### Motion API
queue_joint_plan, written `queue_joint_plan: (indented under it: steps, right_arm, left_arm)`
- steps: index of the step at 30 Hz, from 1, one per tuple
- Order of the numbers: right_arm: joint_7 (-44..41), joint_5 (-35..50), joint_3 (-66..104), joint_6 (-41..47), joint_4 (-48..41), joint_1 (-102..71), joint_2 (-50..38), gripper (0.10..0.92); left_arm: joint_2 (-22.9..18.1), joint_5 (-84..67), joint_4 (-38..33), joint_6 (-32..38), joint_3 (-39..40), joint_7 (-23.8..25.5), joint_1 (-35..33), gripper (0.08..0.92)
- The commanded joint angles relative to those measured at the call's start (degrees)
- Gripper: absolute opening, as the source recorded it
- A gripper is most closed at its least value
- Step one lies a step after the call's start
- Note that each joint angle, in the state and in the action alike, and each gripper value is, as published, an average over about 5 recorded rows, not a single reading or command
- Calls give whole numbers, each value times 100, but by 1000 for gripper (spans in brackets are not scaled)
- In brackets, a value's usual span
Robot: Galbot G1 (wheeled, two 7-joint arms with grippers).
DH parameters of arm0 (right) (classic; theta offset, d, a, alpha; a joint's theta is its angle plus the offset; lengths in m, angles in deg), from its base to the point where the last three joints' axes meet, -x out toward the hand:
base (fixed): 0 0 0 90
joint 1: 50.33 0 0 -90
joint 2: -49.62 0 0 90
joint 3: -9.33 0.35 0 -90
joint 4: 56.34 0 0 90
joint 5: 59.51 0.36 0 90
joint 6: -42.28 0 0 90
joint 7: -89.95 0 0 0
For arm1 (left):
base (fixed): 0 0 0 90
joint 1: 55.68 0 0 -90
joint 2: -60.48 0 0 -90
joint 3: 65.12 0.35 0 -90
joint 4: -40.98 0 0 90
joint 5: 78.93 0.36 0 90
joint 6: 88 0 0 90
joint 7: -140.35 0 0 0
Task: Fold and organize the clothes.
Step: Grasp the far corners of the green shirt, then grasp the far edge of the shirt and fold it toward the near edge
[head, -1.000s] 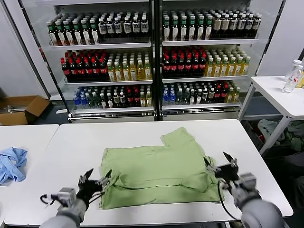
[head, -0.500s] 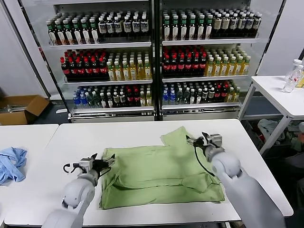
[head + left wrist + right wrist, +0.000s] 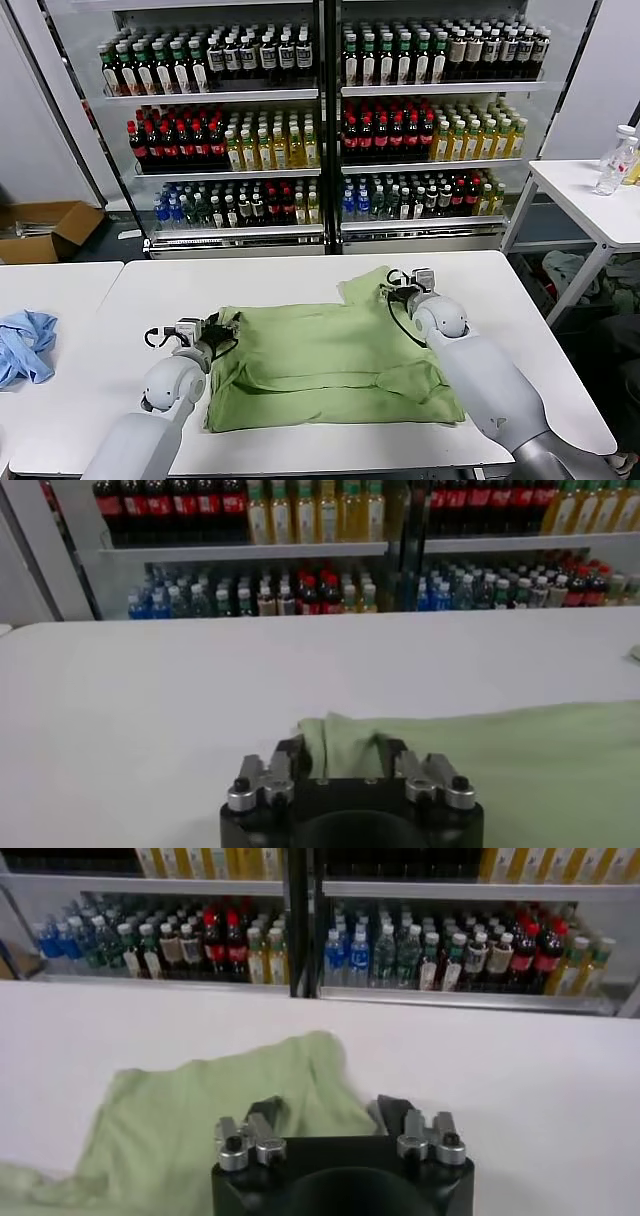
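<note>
Light green shirt (image 3: 335, 365) lying flat, partly folded, mid-counter, long axis running left to right. I have the left tool (image 3: 222, 326) at its far-left corner, fabric bunched between partly closed jaws, not yet pinched. The right tool (image 3: 396, 290) sits at the far-right sleeve; whether it has clamped cloth I cannot tell. Bare white counter (image 3: 250, 280) lies beyond; the near edge is close. A blue garment (image 3: 25, 345) lies well apart on the neighbouring table.
</note>
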Motion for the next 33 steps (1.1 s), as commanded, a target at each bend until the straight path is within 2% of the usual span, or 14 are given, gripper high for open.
queue_joint_plan:
  steps: [1, 11, 15, 24, 33]
  right_arm:
    - [-60, 78, -188, 41, -364, 146, 136, 481]
    - [-49, 10, 181, -329, 1369, -326, -336, 195]
    - [30, 167, 445, -375, 2142, -587, -603, 115]
    - [168, 429, 1313, -248, 3964, -1801, -1382, 108]
    - [253, 419, 2449, -61, 5384, -3886, -1585, 108]
  left_arm:
    - [26, -513, -56, 19, 16, 108, -112, 437]
    - [203, -905, -1095, 433, -266, 267, -518, 146]
    - [275, -943, -1510, 497, -376, 293, -726, 87]
    - [421, -1123, -2265, 447, -773, 284, -1354, 84]
    - [699, -1313, -2918, 60, -1077, 255, -2186, 84]
